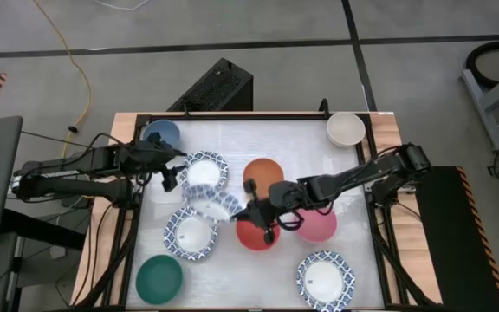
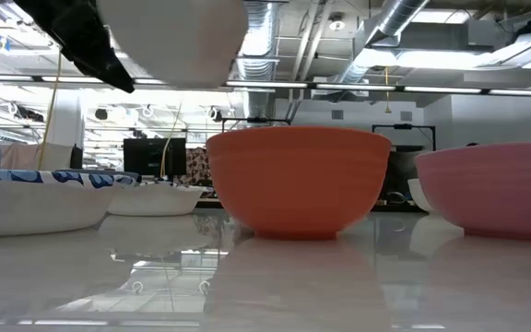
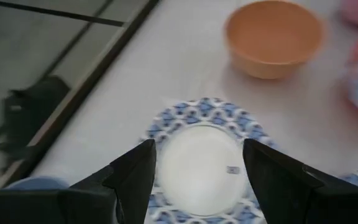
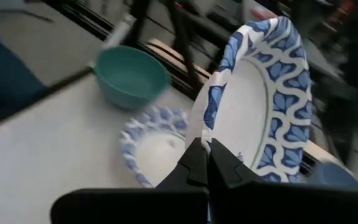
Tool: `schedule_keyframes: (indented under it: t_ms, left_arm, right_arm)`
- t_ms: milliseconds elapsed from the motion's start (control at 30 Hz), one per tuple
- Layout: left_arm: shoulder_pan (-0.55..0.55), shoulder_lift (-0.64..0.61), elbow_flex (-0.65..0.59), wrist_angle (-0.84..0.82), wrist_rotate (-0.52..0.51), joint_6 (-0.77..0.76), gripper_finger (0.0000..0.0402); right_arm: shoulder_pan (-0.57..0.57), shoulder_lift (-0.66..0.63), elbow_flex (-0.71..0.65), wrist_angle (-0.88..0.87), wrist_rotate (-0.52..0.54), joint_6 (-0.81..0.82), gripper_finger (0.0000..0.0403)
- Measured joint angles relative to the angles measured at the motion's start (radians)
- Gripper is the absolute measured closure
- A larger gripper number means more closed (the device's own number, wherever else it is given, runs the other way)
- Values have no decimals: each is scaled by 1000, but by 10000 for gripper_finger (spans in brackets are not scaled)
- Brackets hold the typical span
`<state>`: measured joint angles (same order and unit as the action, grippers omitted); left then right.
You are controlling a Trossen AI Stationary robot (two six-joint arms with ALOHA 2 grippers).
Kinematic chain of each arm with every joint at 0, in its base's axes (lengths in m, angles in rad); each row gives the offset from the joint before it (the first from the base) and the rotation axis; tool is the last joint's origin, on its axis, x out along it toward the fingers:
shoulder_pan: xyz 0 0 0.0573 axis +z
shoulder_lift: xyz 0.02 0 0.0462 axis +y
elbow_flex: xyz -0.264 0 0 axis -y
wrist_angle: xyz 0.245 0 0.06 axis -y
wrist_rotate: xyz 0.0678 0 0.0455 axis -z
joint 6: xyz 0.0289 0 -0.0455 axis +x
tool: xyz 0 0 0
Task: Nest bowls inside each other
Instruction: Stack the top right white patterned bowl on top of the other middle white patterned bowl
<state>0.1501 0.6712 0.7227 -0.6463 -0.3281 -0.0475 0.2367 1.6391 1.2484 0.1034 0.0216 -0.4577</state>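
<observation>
My right gripper (image 1: 249,211) (image 4: 208,154) is shut on a white bowl with a blue patterned rim (image 4: 253,106), held up at mid-table; the low view shows its white underside (image 2: 173,41) above the table. A second patterned bowl (image 1: 191,232) (image 4: 154,140) sits on the table just beyond it. My left gripper (image 1: 173,171) (image 3: 199,155) hangs open above a third patterned bowl (image 1: 204,171) (image 3: 197,112), with a finger on either side and no touch. The red (image 1: 258,234), orange (image 1: 262,172) and pink (image 1: 319,225) bowls stand near the right gripper. My right gripper pinches the patterned bowl's rim (image 4: 209,127) between its two fingers (image 4: 194,165), one on the inner side and one on the outer. The fingers come nearly level from the table's right. The bowl is lifted clear and stands steeply tilted, almost on edge.
A blue bowl (image 1: 161,134) stands at the far left corner, a cream bowl (image 1: 346,128) at the far right, a green bowl (image 1: 159,277) at the near left and another patterned bowl (image 1: 326,279) at the near right. Bare tabletop (image 1: 293,139) lies at the far middle.
</observation>
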Motion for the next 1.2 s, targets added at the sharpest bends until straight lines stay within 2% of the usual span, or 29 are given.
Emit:
schedule_keyframes:
  t_ms: [167, 300, 433, 600, 800, 1200]
  left_arm:
    - [0, 0, 0, 1, -122, 2, 169]
    - [0, 0, 0, 0, -125, 2, 169]
    - [0, 0, 0, 0, -125, 0, 169]
    - [0, 0, 0, 0, -124, -14, 169]
    - [0, 0, 0, -20, -123, -24, 169]
    - [0, 0, 0, -30, -123, -24, 169]
  right_arm:
    - [-6, 69, 0, 112, -96, -97, 399]
    - [-25, 139, 27, 174, -187, -153, 399]
    - [-43, 234, 115, 119, -237, -187, 399]
    - [-45, 353, 236, -3, -226, -315, 398]
    - [-33, 439, 351, -100, -125, -467, 398]
    - [-31, 444, 388, -237, -99, -529, 397]
